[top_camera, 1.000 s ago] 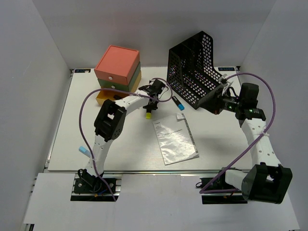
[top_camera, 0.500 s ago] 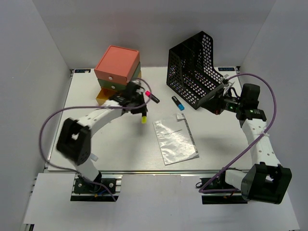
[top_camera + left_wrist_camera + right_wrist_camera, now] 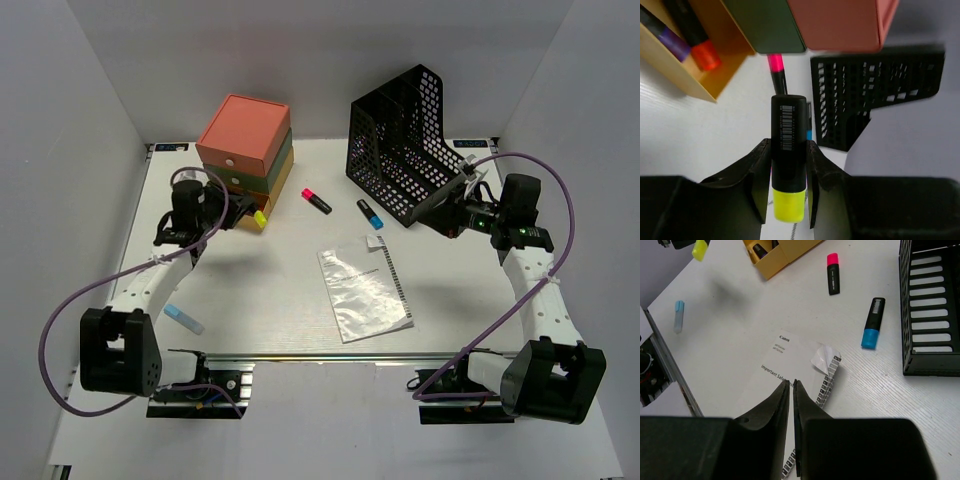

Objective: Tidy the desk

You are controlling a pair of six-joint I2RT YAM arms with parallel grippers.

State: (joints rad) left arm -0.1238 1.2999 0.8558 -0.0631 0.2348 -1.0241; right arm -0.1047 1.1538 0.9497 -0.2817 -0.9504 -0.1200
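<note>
The desk (image 3: 270, 300) is a white tabletop with a metal rail along its near edge. My left gripper (image 3: 247, 214) (image 3: 788, 146) is shut on a black highlighter with a yellow cap (image 3: 788, 130) (image 3: 260, 218). It hangs just in front of the open yellow drawer (image 3: 715, 75) of the stacked drawer box (image 3: 245, 145). That drawer holds markers with orange and purple ends. My right gripper (image 3: 452, 216) (image 3: 791, 383) is shut and empty, up beside the black mesh file holder (image 3: 405, 150), above a printed booklet (image 3: 785, 357).
A pink-capped highlighter (image 3: 317, 200) and a blue-capped one (image 3: 370, 214) lie between the drawer box and the file holder. The plastic-wrapped booklet (image 3: 364, 289) lies mid-desk. A small pale blue marker (image 3: 184, 318) rests near the left front edge.
My left arm has swung left from mid-desk to the front of the open yellow drawer, carrying the yellow highlighter. The right arm has stayed still.
</note>
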